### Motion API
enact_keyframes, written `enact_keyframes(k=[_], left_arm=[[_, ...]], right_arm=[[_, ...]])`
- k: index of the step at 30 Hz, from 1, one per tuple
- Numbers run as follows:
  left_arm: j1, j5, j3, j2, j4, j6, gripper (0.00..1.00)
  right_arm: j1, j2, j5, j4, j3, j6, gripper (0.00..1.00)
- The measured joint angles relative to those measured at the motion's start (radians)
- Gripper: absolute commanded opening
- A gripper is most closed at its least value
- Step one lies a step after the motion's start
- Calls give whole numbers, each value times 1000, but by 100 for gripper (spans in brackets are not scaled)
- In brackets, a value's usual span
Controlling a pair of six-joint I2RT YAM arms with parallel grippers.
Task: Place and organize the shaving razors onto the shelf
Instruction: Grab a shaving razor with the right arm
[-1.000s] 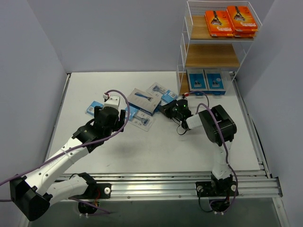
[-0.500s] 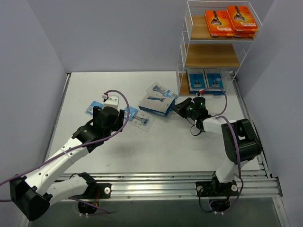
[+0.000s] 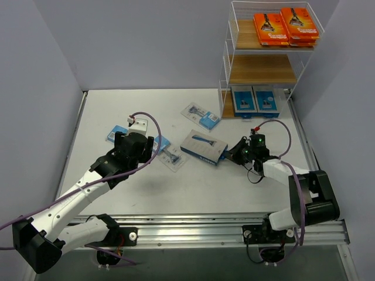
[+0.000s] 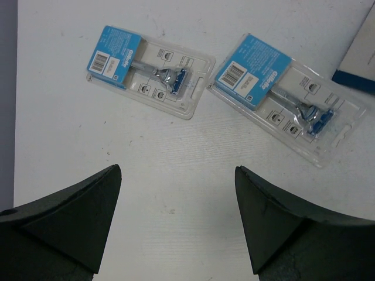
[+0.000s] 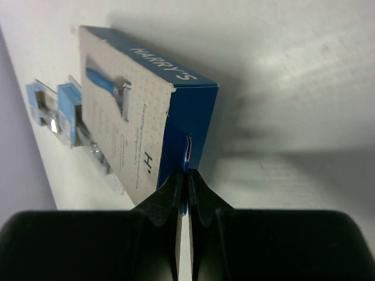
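A white counter (image 3: pixel 193 187) sits boxed in by plain pale grey-lilac walls (image 3: pixel 146 41) on three sides; a silver metal rail (image 3: pixel 205 225) runs along its near edge.

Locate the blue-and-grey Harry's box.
In the top view, the Harry's box is at mid-table, one end pinched by the right gripper, a blister pack just left.

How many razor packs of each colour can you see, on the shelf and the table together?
Orange boxes: 2 showing, maybe more stacked beneath
Blue-and-grey boxes: 3
Clear blister packs: 3
Total: 8 visible
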State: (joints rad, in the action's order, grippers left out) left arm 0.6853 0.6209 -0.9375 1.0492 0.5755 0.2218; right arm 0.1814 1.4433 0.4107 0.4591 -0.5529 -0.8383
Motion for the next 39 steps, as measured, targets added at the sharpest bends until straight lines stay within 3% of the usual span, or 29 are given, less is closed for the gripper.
enact_keyframes(k=[3,6,7,16,22,39], left_arm=[[0,3,0,0,0,-3,88],[0,3,0,0,-1,-8,90],[0,2,0,2,-2,-10,90],[-1,-56,12,7,-51,-46,92],[-1,-98,34,-6,-75,-63,92],[-1,-136,37,25,-129,-77,91]], right_arm=[[-17,-46,0,-70,42,21,18],[-59,-87,22,-87,84,39,27],[-79,-98,30,-85,98,39,37],[-150,-116,77,-66,128,66,64],[-157,-120,93,-72,128,111,71],[-153,62,226,89,90,106,69]])
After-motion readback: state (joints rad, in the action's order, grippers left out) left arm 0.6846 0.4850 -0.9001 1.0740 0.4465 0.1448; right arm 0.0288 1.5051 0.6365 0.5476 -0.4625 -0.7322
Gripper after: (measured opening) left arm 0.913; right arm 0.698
